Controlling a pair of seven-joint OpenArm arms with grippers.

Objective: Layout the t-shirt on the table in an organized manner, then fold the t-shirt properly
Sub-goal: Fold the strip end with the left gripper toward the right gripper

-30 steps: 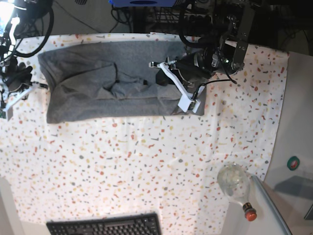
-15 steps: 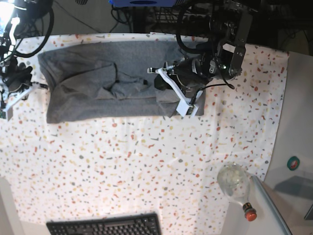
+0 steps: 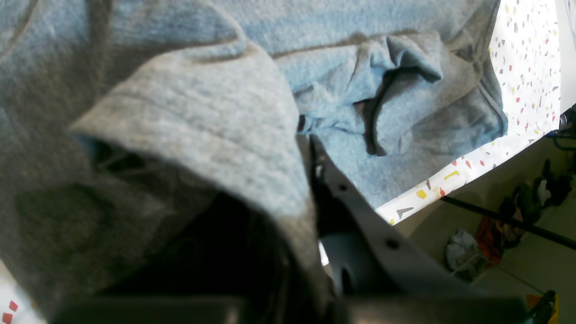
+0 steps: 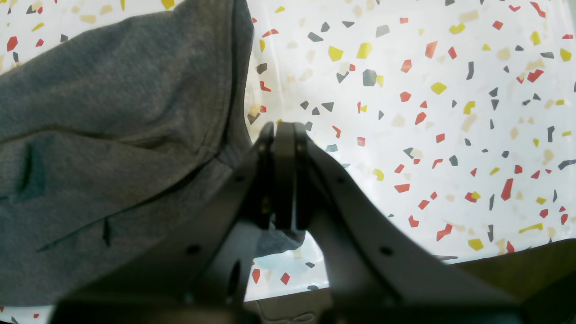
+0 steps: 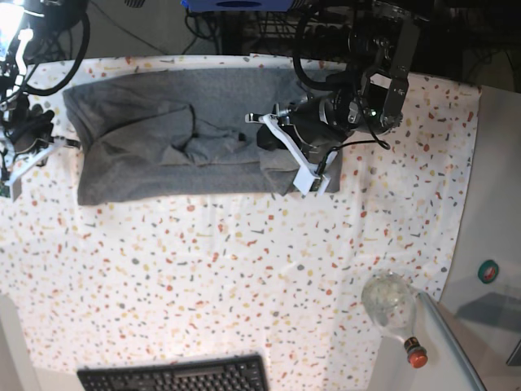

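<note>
The t-shirt (image 5: 163,134) lies bunched along the table's (image 5: 244,269) far edge. Left gripper (image 5: 273,151) pinches its right end; right gripper (image 4: 283,135), pressed together, sits at the left end.

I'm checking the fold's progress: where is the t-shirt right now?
In the base view the t-shirt lies along the table's far edge, between both arms, its right end gripped by the left gripper.
</note>
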